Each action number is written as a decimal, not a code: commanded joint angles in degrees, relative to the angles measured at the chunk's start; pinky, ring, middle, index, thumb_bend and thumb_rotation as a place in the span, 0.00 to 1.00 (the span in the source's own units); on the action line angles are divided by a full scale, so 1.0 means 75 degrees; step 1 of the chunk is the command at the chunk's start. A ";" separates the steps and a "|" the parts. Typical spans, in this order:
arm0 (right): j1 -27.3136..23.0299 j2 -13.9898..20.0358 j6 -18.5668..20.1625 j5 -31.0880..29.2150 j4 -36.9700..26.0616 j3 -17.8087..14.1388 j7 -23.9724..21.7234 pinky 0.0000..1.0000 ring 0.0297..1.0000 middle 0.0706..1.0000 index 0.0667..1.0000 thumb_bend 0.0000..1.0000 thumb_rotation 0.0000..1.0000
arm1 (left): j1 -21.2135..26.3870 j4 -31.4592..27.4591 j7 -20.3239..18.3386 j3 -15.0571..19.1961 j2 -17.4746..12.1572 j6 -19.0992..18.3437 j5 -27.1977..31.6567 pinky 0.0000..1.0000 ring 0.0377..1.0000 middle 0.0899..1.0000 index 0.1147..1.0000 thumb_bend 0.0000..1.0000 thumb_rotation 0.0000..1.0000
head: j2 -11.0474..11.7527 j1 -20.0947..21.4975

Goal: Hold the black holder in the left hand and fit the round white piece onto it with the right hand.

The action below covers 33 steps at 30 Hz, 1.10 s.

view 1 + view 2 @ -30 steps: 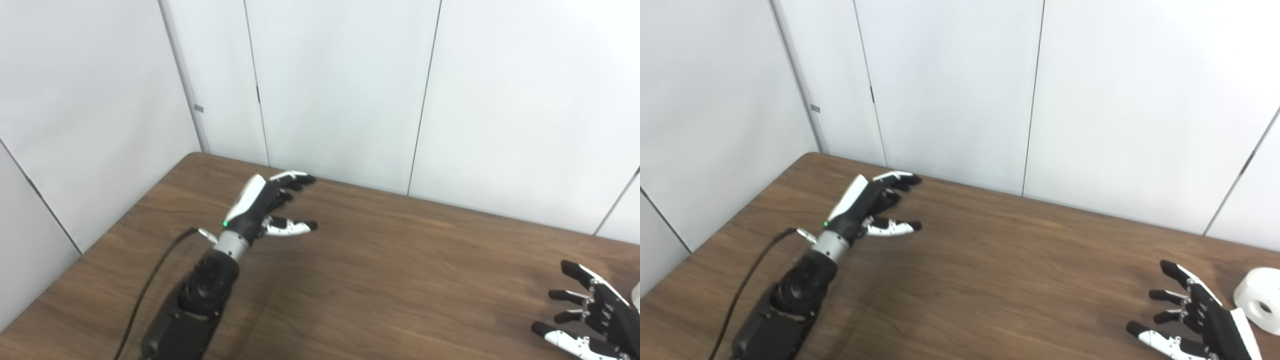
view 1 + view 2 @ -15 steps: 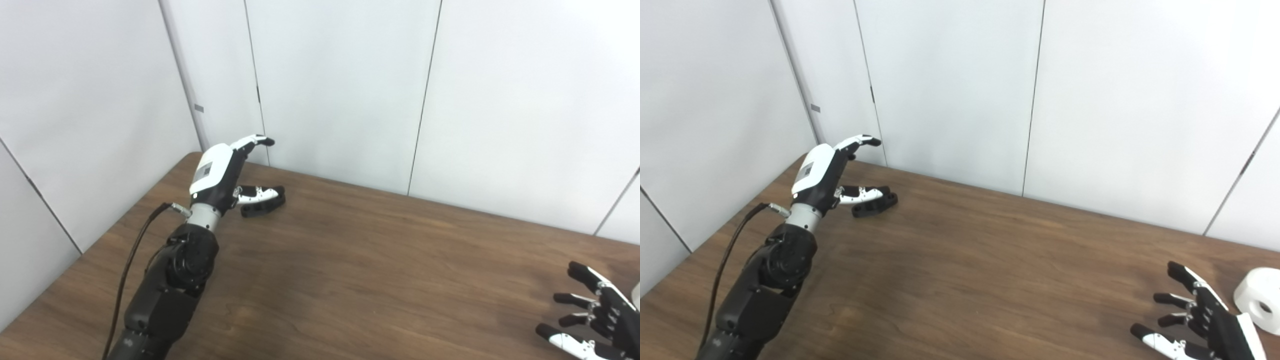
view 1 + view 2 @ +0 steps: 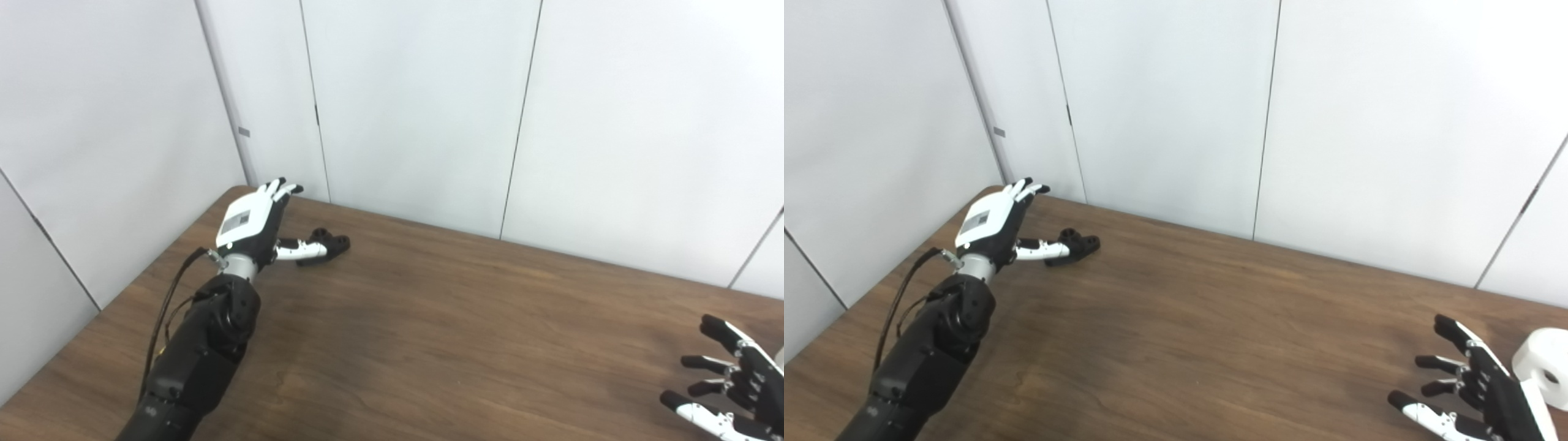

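Reaching to the far left corner of the desk (image 3: 429, 343), my left hand (image 3: 251, 220) is spread, grasping nothing; its thumb lies against the black holder (image 3: 324, 245), which sits flat on the wood. My right hand (image 3: 1476, 392) hovers splayed and empty at the near right. Only the right eye view shows the round white piece (image 3: 1543, 373) resting just right of that hand; the left eye view cuts it off.
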<state>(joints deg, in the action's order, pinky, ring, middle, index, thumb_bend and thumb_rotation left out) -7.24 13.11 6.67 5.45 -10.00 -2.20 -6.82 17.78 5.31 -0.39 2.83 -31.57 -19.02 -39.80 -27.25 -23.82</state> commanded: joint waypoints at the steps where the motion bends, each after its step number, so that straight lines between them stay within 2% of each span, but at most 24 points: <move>1: -0.0212 0.0094 -0.0016 -0.0094 -0.0346 -0.0092 0.0022 0.49 0.67 0.87 0.86 0.54 0.00 | 0.0401 0.0038 0.0130 -0.0029 -0.0314 -0.0118 -0.0225 0.92 1.00 1.00 0.90 1.00 0.59 | -0.0015 0.0017; 6: -0.0192 0.0096 0.0098 -0.0108 -0.0466 -0.0102 0.0024 0.49 0.67 0.87 0.86 0.54 0.00 | 0.0448 0.0269 0.0224 -0.0228 -0.0360 -0.0250 -0.0357 0.94 1.00 1.00 0.89 1.00 0.60 | -0.0030 0.0030; 10: -0.0177 0.0114 0.0152 -0.0102 -0.0537 -0.0111 0.0029 0.49 0.67 0.87 0.85 0.55 0.00 | 0.0515 0.0409 0.0047 -0.0393 -0.0379 -0.0497 -0.0394 0.97 1.00 1.00 0.90 1.00 0.62 | -0.0048 0.0060; 14: -0.0179 0.0133 0.0176 -0.0162 -0.0587 -0.0128 -0.0002 0.49 0.67 0.88 0.85 0.55 0.00 | 0.0599 0.0599 0.0009 -0.0496 -0.0324 -0.0667 -0.0334 0.97 1.00 1.00 0.89 1.00 0.53 | -0.0070 0.0075; 24: -0.0094 0.0198 0.0356 -0.0229 -0.0834 -0.0195 -0.0034 0.47 0.67 0.87 0.85 0.55 0.00 | 0.0759 0.1378 0.0399 -0.0864 -0.0296 -0.0545 -0.0432 0.93 1.00 1.00 0.87 1.00 0.54 | -0.0105 0.0191; 29: -0.0004 0.0237 0.0490 -0.0137 -0.0982 -0.0220 0.0000 0.50 0.68 0.87 0.85 0.55 0.00 | 0.0844 0.1688 0.0497 -0.0963 -0.0237 -0.0583 -0.0364 0.96 1.00 1.00 0.87 0.98 0.53 | -0.0145 0.0201; 33: 0.0090 0.0241 0.0525 -0.0139 -0.1066 -0.0223 0.0005 0.50 0.68 0.88 0.86 0.54 0.00 | 0.0912 0.2001 0.0636 -0.1029 -0.0228 -0.0401 -0.0272 0.95 1.00 1.00 0.85 0.97 0.52 | -0.0166 0.0262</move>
<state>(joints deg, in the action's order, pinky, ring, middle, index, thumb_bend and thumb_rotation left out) -5.85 14.10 11.32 4.55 -15.76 -3.29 -6.95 21.92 20.47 2.43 -4.90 -31.92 -23.25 -41.61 -28.47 -21.80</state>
